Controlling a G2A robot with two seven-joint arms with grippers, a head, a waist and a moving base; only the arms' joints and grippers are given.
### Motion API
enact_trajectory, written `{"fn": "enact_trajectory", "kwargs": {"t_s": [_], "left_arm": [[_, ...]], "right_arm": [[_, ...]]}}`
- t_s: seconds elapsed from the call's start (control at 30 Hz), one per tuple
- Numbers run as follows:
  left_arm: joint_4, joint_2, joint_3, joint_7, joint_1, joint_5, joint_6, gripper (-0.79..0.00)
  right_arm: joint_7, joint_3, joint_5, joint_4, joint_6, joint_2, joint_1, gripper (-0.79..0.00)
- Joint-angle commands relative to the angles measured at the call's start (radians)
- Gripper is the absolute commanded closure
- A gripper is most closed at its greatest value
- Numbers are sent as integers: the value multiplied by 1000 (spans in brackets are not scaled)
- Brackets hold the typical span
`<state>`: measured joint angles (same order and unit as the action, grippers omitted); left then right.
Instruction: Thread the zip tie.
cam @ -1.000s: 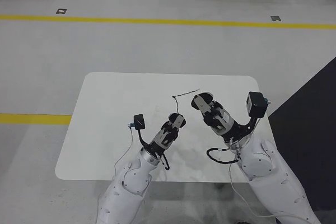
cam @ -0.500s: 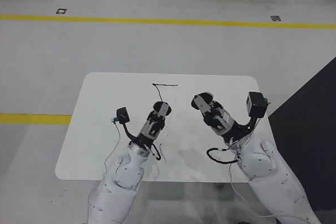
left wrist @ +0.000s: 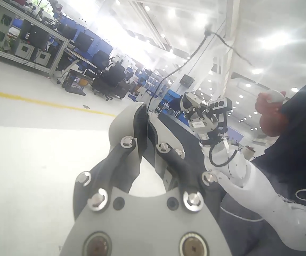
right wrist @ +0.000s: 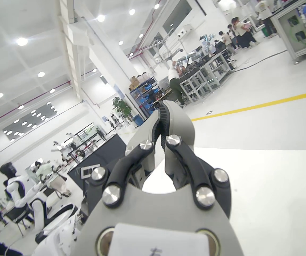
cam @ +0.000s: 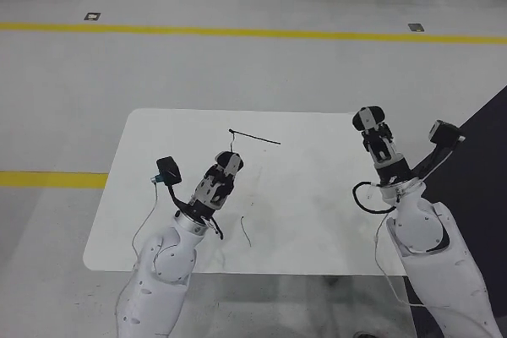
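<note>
The black zip tie (cam: pixel 252 135) is thin and bent; from my left gripper it rises to a corner, then runs off sideways above the white table (cam: pixel 144 152). My left gripper (cam: pixel 229 160) is shut on its lower end, over the table's middle left. In the left wrist view the zip tie (left wrist: pixel 192 54) climbs from the closed fingertips (left wrist: pixel 139 113) to its small head, then angles down. My right gripper (cam: pixel 369 118) is held up near the table's far right edge, well apart from the tie. Its fingers (right wrist: pixel 174 118) are shut with nothing between them.
A short thin dark strand (cam: pixel 245 230) lies on the table near its front, beside my left arm. A dark partition (cam: pixel 490 144) stands just past the table's right side, close to my right arm. Bare floor with yellow lines surrounds the table.
My left gripper has carried the zip tie leftward across the table. My right gripper has swung from the table's middle out to the far right edge.
</note>
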<state>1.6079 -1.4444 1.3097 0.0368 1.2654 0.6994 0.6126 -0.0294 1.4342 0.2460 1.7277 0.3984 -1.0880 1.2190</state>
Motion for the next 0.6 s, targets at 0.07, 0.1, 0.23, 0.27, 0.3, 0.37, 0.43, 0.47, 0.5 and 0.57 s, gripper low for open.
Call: {"fn": "enact_trajectory", "kwargs": {"t_s": [0.07, 0.1, 0.23, 0.27, 0.3, 0.37, 0.43, 0.47, 0.5, 0.57], "left_arm": [[2, 2, 8, -1, 4, -9, 14, 0], [2, 2, 8, -1, 4, -9, 14, 0], [14, 5, -11, -61, -4, 70, -10, 0], [31, 5, -25, -86, -15, 134, -53, 0], [48, 5, -45, -97, -23, 206, -91, 0], [48, 2, -87, -170, -48, 355, -225, 0], [22, -3, -132, -291, -92, 406, -306, 0], [5, -5, -147, -372, -125, 440, -350, 0], [-10, -8, -155, -430, -153, 449, -396, 0], [-51, -11, -170, -574, -198, 468, -462, 0]], "right_arm": [[16, 9, -6, 5, 6, 1, 1, -785], [16, 9, -6, 5, 6, 1, 1, -785], [16, 9, -6, 5, 6, 1, 1, -785], [16, 9, -6, 5, 6, 1, 1, -785], [16, 9, -6, 5, 6, 1, 1, -785], [16, 9, -6, 5, 6, 1, 1, -785], [16, 9, -6, 5, 6, 1, 1, -785], [16, 9, -6, 5, 6, 1, 1, -785], [16, 9, -6, 5, 6, 1, 1, -785], [16, 9, -6, 5, 6, 1, 1, -785]]}}
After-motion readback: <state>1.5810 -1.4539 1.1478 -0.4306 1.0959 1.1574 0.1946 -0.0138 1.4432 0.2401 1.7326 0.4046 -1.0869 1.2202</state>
